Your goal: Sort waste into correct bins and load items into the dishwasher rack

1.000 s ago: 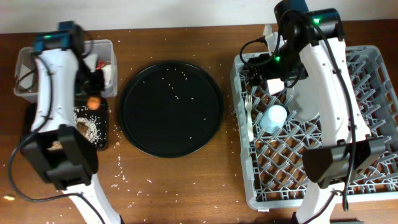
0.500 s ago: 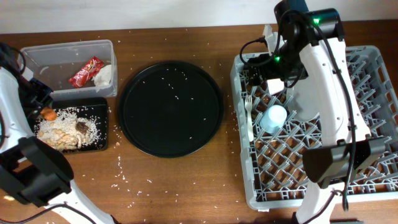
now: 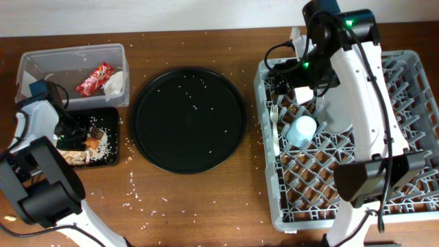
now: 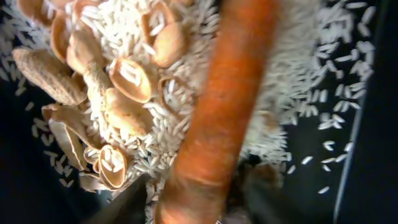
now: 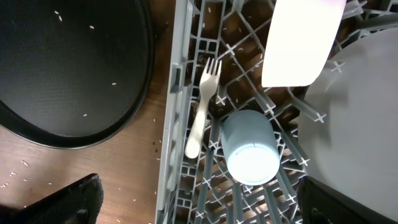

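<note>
Compared with the overhead shot 1 second back, when the left arm hung up by the tub with the carrot, it has now dropped right down into the small black tray (image 3: 116, 155). The left gripper (image 4: 193, 202) is opening its jaws around the lower end of the carrot (image 4: 230, 93), which slants across a heap of rice (image 4: 130, 43) and peanut shells (image 4: 127, 78). I'd say the carrot is just being let go there, and that looks like the last big piece of waste.

Containers:
- The clear tub (image 3: 68, 56) holds the red snack wrapper (image 3: 95, 77) and the crumpled napkin (image 3: 115, 82).
- The dishwasher rack (image 3: 411, 206) has the white fork (image 5: 200, 112) lying along its left edge and the light-blue cup (image 5: 250, 149) upside down just beside it. The grey plate (image 5: 354, 112) is on the right, and a white piece (image 5: 298, 43) at the top is probably the bowl.
- The big round black tray (image 3: 188, 120) only has a few stray grains.

The right gripper (image 5: 202, 208) hasn't budged and hangs over the rack with its jaws spread wide, holding nothing. Loose rice is scattered on the table.
</note>
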